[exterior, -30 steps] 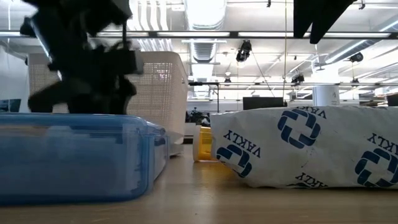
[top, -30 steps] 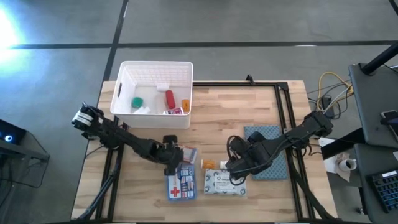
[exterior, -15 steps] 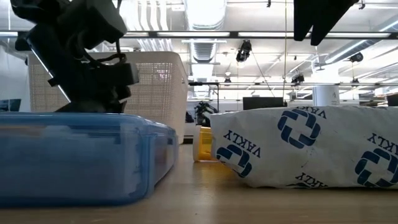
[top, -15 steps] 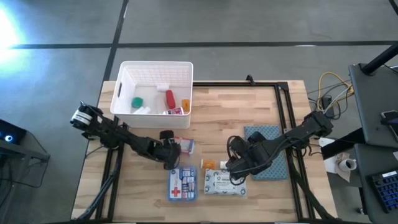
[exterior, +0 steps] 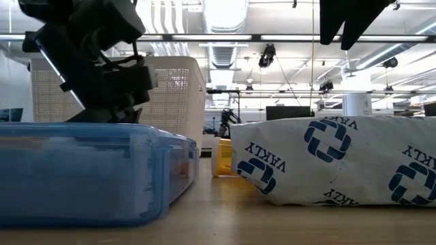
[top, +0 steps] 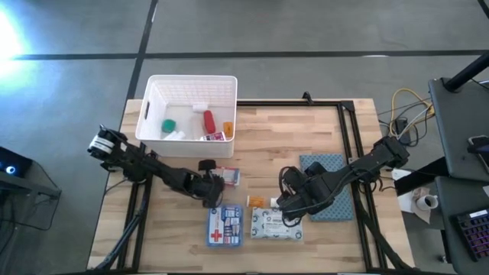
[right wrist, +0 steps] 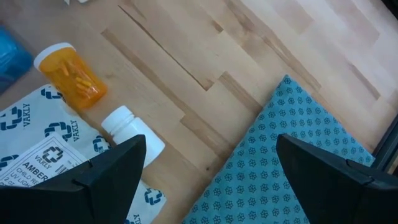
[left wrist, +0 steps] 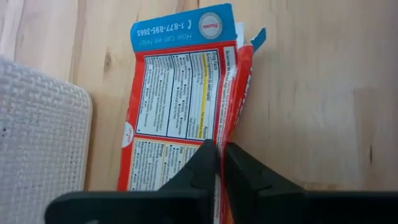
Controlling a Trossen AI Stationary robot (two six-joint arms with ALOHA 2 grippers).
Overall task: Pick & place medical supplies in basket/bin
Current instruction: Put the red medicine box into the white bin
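My left gripper (top: 216, 186) is shut on a flat red, white and blue packet (top: 230, 178) that lies just in front of the white bin (top: 226, 88). The bin holds a red tube (top: 208, 121), a green piece (top: 167, 124) and other small items. Nearer the front edge, the blue-white first-aid pouch (top: 224, 227) and the white pack of amber vials lie flat. An orange vial (right wrist: 68, 74) and a white pill bottle (right wrist: 132, 132) lie at the pack's far edge. My right gripper (right wrist: 211, 177) hangs open above them, touching nothing. My left gripper pinches the packet's long side edge (left wrist: 231, 127) between its two fingers (left wrist: 200, 163). The fingers slant downward and run along that edge. The packet's printed face is turned up, and its far end (left wrist: 186, 28) rests on the table beside the bin's wall (left wrist: 37, 143).
A blue-grey patterned cloth pad (top: 330, 186) lies to the right of my right gripper. A black frame rail (top: 348, 130) runs along the table's far and right sides. Bare wood lies between the bin and the pad.
My left gripper has drawn back from above the first-aid pouch toward the bin. The red, white and blue packet has slid with it toward the far edge, away from the pouch. My right arm has kept still.
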